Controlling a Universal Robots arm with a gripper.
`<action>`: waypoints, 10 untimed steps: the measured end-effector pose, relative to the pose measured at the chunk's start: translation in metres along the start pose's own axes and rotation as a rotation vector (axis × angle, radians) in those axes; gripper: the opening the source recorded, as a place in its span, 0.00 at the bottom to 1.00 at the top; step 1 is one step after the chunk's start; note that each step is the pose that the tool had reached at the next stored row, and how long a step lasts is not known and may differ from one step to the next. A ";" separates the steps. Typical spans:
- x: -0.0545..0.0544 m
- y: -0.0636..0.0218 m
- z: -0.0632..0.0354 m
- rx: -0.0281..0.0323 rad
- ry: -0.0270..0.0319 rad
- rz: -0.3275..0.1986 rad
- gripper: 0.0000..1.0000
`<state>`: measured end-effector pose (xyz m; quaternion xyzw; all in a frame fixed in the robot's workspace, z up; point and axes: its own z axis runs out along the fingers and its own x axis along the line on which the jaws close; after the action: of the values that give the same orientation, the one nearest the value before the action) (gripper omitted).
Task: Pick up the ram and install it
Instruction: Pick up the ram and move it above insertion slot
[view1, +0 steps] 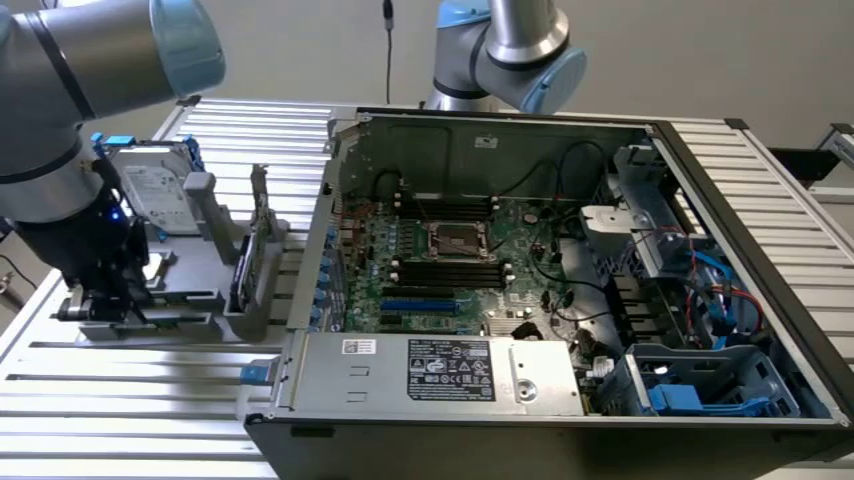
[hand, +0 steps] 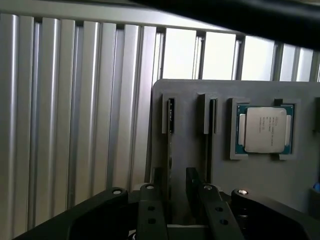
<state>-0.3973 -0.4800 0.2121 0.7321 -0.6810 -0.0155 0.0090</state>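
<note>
Currently the ram (hand: 170, 117) stands on edge in a slot of the grey holder (hand: 186, 90), between the spread fingers of the gripper (hand: 174, 176). I see gaps on both sides, so nothing is pinched. I judge the stick light, stiff, thin and fragile: grip its flat faces near mid-length. The processor chip (hand: 262, 129) sits nearby in the same holder. The open computer case (view1: 494, 140) lies well apart.

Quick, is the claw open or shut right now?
Claw: open, holding nothing, lined up on the thin dark memory stick in the grey slotted holder.
</note>
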 end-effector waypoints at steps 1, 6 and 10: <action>0.000 -0.0004 0.0017 0.0000 0.0001 0.000 0.33; 0.001 -0.0023 0.0108 0.0001 0.0000 0.000 0.33; 0.001 -0.0027 0.0176 0.0000 -0.0011 0.000 0.33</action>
<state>-0.3952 -0.4804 0.1944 0.7321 -0.6810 -0.0159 0.0086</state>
